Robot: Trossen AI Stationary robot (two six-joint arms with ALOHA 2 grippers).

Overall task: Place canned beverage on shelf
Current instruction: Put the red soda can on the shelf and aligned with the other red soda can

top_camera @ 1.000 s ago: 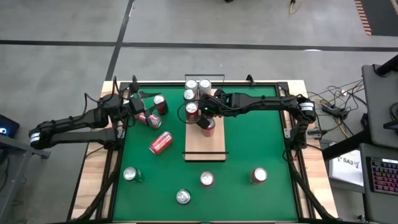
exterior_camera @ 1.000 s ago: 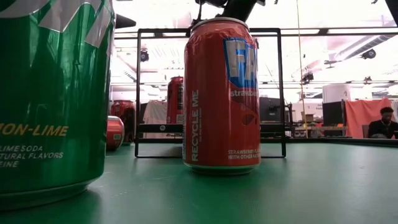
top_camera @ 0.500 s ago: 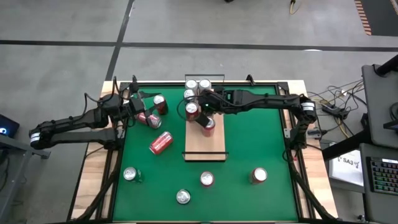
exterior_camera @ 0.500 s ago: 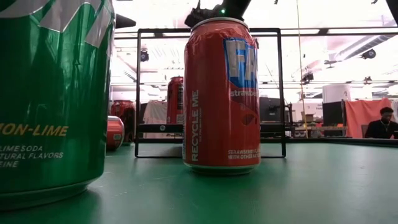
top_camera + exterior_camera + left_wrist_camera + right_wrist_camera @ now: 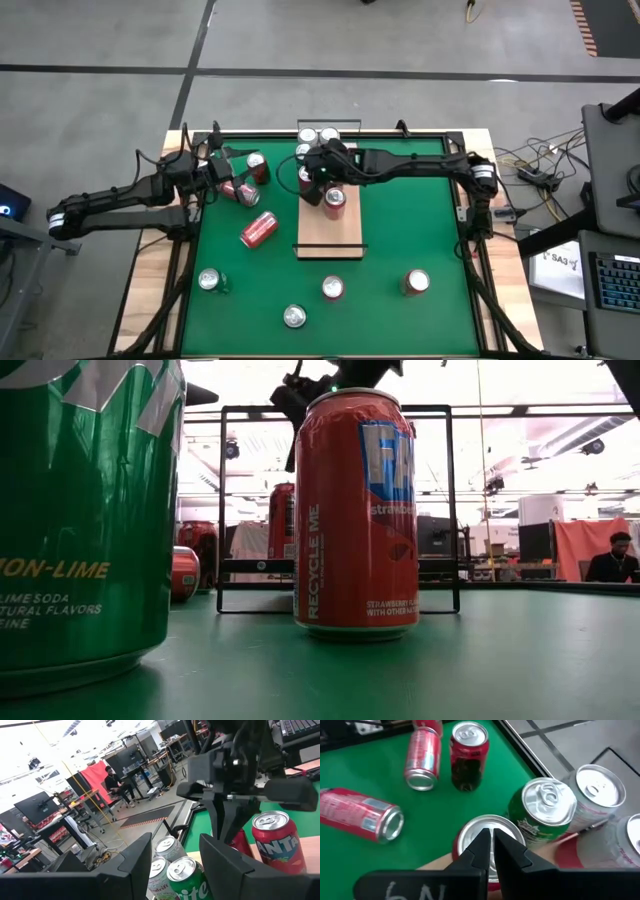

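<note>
High view: right gripper (image 5: 322,172) pressed shut, empty, hovers over red can (image 5: 308,180) on shelf (image 5: 331,232) at upper centre; shelf's long axis runs top-bottom; left gripper (image 5: 213,170) part-spread, waits upper left, farther off.

The right arm (image 5: 400,162) perhaps hides part of one shelf (image 5: 330,235) can.

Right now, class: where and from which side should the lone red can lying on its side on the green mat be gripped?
Grip the red can at mid-body, across its round sides, coming straight down from above: it lies flat and slanted, with bare green mat all around it.
</note>
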